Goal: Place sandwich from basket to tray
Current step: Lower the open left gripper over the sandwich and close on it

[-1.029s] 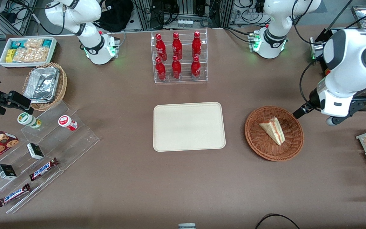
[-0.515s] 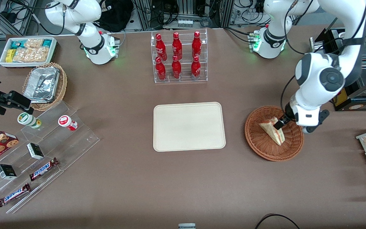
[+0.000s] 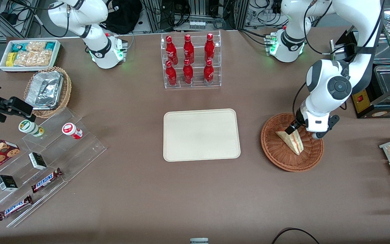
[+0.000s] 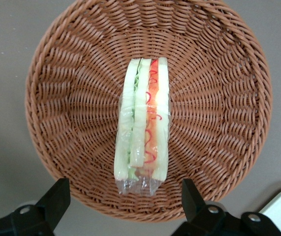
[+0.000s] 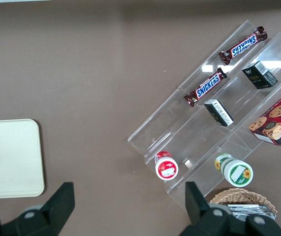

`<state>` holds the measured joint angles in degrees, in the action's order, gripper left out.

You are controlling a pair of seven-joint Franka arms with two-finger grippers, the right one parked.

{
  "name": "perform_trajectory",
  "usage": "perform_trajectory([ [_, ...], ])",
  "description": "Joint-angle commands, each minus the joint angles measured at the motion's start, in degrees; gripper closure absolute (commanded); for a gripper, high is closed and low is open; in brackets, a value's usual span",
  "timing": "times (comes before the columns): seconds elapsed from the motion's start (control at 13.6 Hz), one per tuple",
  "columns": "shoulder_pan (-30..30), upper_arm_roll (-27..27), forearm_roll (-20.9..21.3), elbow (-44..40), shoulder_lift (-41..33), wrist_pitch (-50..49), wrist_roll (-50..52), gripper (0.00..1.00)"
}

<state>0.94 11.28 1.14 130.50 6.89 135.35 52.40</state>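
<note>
The gripper (image 4: pixel 123 204) is hovering wide open and empty above the basket (image 4: pixel 56 88), apparently straddling the sandwich (image 4: pixel 142 125) across its long axis.

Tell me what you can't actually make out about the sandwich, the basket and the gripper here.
- Front view: the arm's wrist covers part of the basket rim and the sandwich tip near the gripper.
- Left wrist view: the gripper fingers are cut off by the frame edge; only their tips show, spread wide.
- Whether the sandwich wrapper is sealed: too small to tell.
</note>
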Motion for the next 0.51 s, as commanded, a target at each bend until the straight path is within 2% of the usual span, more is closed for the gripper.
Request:
perform_trajectory([
  [0.0,0.6,0.4,0.2,0.2,1.9,2.1,1.1,0.00],
  [0.37,0.7,0.4,0.2,-0.1,6.5,7.0,1.0,0.01],
  [0.44,0.7,0.4,0.2,-0.2,6.6,7.1,1.0,0.11],
])
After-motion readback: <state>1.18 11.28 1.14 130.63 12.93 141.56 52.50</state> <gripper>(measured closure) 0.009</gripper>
